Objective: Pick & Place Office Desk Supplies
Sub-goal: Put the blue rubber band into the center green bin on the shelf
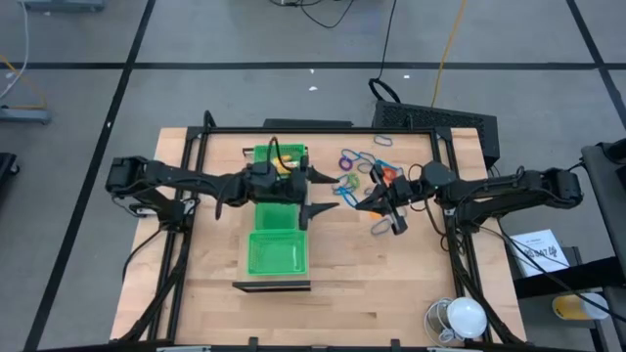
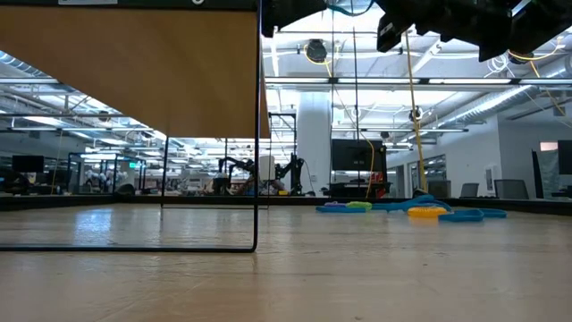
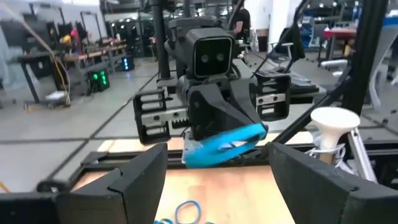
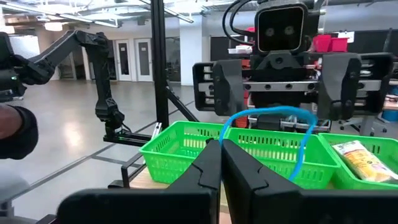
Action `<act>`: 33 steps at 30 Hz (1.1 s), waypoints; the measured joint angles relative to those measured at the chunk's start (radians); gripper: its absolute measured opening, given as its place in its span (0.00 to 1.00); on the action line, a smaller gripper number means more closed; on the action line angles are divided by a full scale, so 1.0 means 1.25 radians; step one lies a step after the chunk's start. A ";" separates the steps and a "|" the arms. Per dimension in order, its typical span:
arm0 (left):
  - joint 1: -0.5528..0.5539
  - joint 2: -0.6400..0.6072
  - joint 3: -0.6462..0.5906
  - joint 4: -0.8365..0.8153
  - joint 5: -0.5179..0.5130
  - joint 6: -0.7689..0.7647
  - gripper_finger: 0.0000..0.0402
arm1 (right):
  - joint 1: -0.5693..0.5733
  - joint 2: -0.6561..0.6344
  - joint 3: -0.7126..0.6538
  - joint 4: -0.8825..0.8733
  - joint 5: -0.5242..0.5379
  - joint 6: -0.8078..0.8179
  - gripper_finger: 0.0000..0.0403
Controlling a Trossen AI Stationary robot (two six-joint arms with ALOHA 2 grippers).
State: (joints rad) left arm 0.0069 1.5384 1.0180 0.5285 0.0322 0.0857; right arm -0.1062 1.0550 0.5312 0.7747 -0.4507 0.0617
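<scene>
Both arms are raised above the wooden table (image 1: 391, 293) and reach toward each other near its middle.

Right gripper (image 1: 344, 202): fingers pressed fully together, pinching a thin light-blue loop (image 4: 273, 134) at their tips. In the right wrist view the loop arcs up and over from the closed fingers (image 4: 219, 165) and hangs free on its far side. In the left wrist view the same loop (image 3: 225, 146) shows as a blue band below the facing gripper.

Left gripper (image 1: 311, 192): fingers spread wide, nothing between them. It hangs over the right-hand edge of the long green plastic mesh tray (image 1: 276, 252), pointing at the right gripper, tips near it but apart. In the left wrist view its two dark fingers (image 3: 134, 177) stand well apart, with the held loop in the gap beyond them.

The tray lies lengthwise left of the middle of the table. One compartment holds a yellow packet (image 4: 360, 158); the near compartment looks bare.

The rest of the small supplies (image 1: 364, 161), thin loops in blue, purple and green with an orange-red piece, lie scattered on the table toward the far edge, right of the tray and just beyond the right gripper. The low view shows them as a low cluster (image 2: 420, 208) flat on the wood.

A white desk lamp (image 1: 460, 318) stands at the near right corner.
</scene>
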 joint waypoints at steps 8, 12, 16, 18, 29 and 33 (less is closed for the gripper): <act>-0.003 0.001 0.000 -0.001 -0.005 0.046 0.73 | 0.019 0.000 0.000 0.018 0.000 -0.002 0.00; -0.003 0.000 0.000 -0.001 -0.005 0.061 0.73 | 0.019 0.000 0.000 0.042 0.002 0.002 0.00; -0.002 0.000 0.000 0.005 -0.006 0.062 0.73 | 0.019 0.018 0.000 0.077 0.004 0.003 0.00; -0.001 0.000 0.000 0.012 -0.006 0.062 0.73 | 0.021 0.036 0.000 0.109 0.005 0.004 0.00; 0.005 0.000 0.000 0.013 -0.048 0.061 0.73 | 0.021 0.133 0.001 0.206 0.007 0.007 0.00; 0.006 0.000 0.000 0.012 -0.048 0.061 0.69 | 0.020 0.135 0.001 0.209 0.007 0.007 0.00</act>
State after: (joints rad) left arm 0.0147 1.5387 1.0180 0.5439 -0.0280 0.1622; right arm -0.0814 1.2236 0.5320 1.0363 -0.4420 0.0704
